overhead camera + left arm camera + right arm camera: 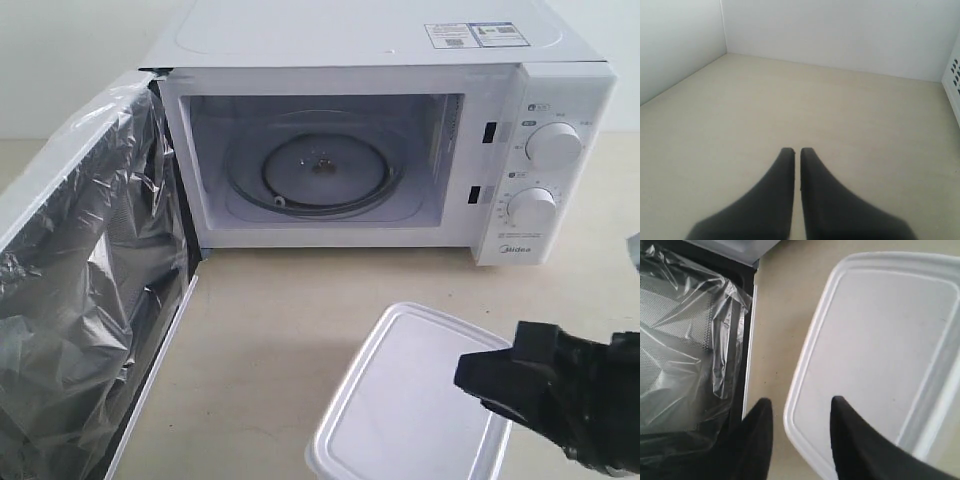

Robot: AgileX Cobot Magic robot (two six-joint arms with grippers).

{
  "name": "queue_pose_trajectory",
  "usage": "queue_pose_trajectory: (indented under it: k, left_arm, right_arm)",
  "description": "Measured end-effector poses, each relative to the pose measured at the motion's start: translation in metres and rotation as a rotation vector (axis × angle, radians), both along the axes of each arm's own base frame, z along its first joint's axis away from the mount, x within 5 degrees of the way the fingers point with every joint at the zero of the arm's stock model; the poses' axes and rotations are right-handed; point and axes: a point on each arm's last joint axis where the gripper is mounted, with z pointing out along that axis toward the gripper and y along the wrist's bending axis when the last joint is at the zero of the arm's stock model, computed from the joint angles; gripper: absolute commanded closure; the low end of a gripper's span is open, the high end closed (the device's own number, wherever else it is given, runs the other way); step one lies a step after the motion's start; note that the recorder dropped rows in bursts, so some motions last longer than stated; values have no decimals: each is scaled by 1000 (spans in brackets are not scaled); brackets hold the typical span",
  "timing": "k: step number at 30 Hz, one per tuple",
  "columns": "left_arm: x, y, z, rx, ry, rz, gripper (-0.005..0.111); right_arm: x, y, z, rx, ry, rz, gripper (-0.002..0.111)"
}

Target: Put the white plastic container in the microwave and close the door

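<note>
Crinkly clear film covers the door (80, 300), which hangs wide open on the left, very close to us. Over on that side the left end effector (797, 152) has its two fingers pressed together with nothing between them, above bare desk (740, 125); the outside camera does not show it. Next comes the microwave (380, 40), with its glass plate (325, 170) bare inside. Lower down and to the right, the white plastic container (400, 410) sits flat on the desk in front of the microwave, lid on, not yet inside. The right end effector (800, 407) has its fingers apart, in the air near the container's right side, so the rim is not between them. I think a grip on only that thin edge could slip, the box could tip, or the lid could pop off when lifted. The box looks about as wide as the plate, so going in crooked could bump the sides of the opening.
</note>
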Motion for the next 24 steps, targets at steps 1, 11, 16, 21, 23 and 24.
queue_pose_trajectory:
  k: [1,11,16,21,23,24]
  left_arm:
    - [0,0,0,0,0,0,102]
    - [0,0,0,0,0,0,102]
    - [0,0,0,0,0,0,102]
    - [0,0,0,0,0,0,102]
    - [0,0,0,0,0,0,102]
    - [0,0,0,0,0,0,102]
  right_arm:
    - [-6,-6,-5,7,15,-43,73]
    - [-25,-26,-43,-74,122,-157,73]
    - [-24,-27,-43,-55,139,-192,73]
    - [-24,-27,-43,-45,146,-203,73]
    - [-24,-27,-43,-45,148,-210,73]
    - [-24,-27,-43,-42,151,-213,73]
